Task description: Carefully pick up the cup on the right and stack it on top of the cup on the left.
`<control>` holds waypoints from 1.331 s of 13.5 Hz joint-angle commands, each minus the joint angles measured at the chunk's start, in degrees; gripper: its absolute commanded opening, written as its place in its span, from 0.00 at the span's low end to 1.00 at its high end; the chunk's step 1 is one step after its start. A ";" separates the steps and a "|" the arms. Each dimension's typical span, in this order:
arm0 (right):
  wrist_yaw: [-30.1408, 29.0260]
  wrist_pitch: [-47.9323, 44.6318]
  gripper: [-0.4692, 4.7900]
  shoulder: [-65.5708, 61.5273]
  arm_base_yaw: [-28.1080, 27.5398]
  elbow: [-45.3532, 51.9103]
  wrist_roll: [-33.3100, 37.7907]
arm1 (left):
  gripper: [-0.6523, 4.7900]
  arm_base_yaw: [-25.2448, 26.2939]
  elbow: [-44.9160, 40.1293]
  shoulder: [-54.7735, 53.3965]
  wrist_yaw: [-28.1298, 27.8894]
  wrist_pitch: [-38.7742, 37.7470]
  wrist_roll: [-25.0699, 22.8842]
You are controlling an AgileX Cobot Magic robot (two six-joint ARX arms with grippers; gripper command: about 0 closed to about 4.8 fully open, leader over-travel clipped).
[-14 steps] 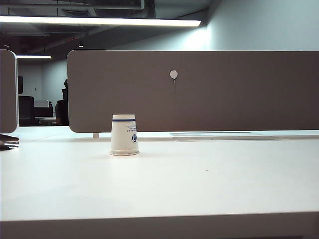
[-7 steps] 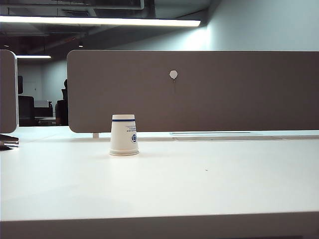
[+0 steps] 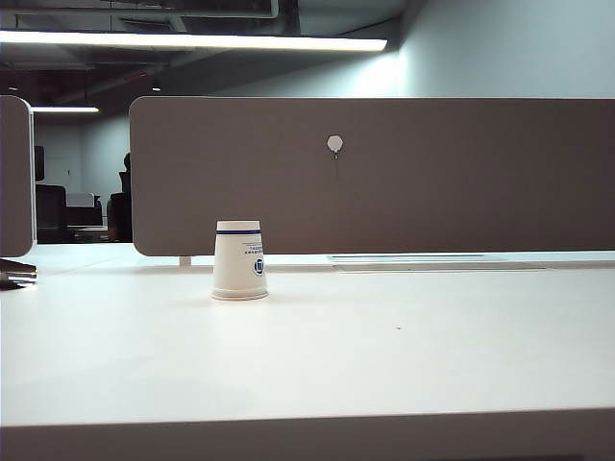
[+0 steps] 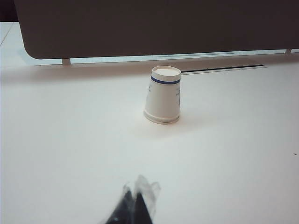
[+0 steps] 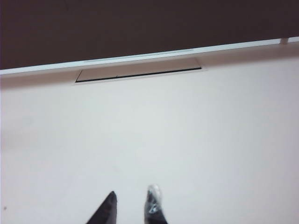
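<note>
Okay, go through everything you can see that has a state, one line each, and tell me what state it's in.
White paper cup with a blue band: upside down on the white table, wide rim down, free of both grippers; whether it is one cup or a stack cannot be told.
Left gripper: shut, fingers together, holding nothing, over bare table short of the cup.
Right gripper: fingers slightly apart, holding nothing, over bare table.

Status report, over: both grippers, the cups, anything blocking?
Left gripper shut, low over table. Right gripper slightly open, holding nothing. One upside-down cup in view, possibly two stacked. Nothing in the way.
</note>
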State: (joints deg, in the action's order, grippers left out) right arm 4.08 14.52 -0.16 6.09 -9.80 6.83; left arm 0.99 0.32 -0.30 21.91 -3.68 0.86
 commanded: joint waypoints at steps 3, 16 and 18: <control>-1.86 -0.66 0.25 0.09 0.04 1.44 0.00 | 0.11 -0.04 0.09 -0.02 0.31 0.76 -0.22; -5.75 -1.09 0.10 0.09 0.22 5.75 -3.98 | 0.11 -0.04 0.09 0.00 0.42 0.76 -0.20; -5.73 -1.09 0.09 0.09 0.20 5.77 -5.46 | 0.11 -0.04 0.09 0.00 0.42 0.76 -0.20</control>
State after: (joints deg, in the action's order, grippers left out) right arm -1.54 14.46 -0.16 6.31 -3.97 2.39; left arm 0.99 0.32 -0.30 21.96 -3.68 0.89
